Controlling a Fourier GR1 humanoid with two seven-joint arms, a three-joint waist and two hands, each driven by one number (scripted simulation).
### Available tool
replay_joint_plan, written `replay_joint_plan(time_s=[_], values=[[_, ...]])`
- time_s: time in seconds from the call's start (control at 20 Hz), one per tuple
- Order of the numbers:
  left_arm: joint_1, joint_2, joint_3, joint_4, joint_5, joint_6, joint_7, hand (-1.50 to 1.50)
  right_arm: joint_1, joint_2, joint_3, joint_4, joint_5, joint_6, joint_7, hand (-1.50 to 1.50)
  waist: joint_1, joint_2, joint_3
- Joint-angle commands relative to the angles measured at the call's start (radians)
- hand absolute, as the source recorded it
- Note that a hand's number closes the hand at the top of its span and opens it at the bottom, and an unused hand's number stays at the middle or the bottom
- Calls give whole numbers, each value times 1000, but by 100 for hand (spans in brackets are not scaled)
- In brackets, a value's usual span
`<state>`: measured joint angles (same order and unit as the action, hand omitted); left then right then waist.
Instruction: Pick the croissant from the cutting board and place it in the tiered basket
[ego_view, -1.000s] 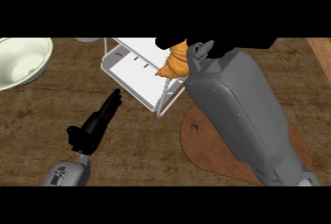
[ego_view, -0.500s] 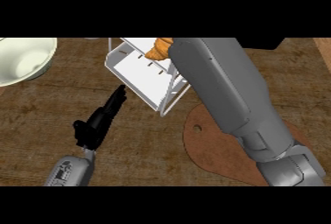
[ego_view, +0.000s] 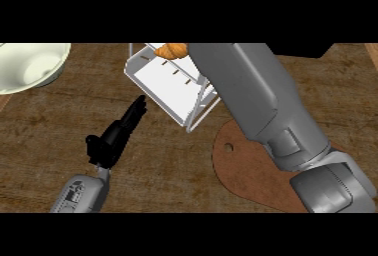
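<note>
The croissant (ego_view: 172, 50), golden brown, shows at the view's top edge, over the far end of the white wire tiered basket (ego_view: 166, 87). My right forearm (ego_view: 251, 100) stretches from the lower right across the basket's right side to the top edge; its hand is past that edge and unseen, so whether it holds the croissant cannot be told. The brown cutting board (ego_view: 240, 172) lies under that arm, bare where it shows. My left hand (ego_view: 112, 139) rests left of the basket, open, with straight fingers pointing at the basket's left front edge.
A pale green bowl (ego_view: 29, 65) sits at the far left on the wooden counter (ego_view: 162, 165). A dark object (ego_view: 303, 49) shows at the back right, behind my right arm.
My right arm has reached farther over the basket, carrying the croissant up toward the top edge; the black hand has passed out of view. The left hand has kept its place.
</note>
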<state>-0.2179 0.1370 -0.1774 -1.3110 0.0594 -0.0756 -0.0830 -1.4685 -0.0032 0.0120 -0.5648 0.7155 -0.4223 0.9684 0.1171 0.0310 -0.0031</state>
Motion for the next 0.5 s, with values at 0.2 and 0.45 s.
replay_joint_plan(time_s=[0.2,0.45], values=[[1,-18,-17,47,-18,-7,-37,0,-30,3,-113,84,-256,-195,71,-150,14,-1,0],[-2,2,8,16,-2,-11,-6,0,-59,3,-147,112,-353,-304,-47,-150,4,-6,1]])
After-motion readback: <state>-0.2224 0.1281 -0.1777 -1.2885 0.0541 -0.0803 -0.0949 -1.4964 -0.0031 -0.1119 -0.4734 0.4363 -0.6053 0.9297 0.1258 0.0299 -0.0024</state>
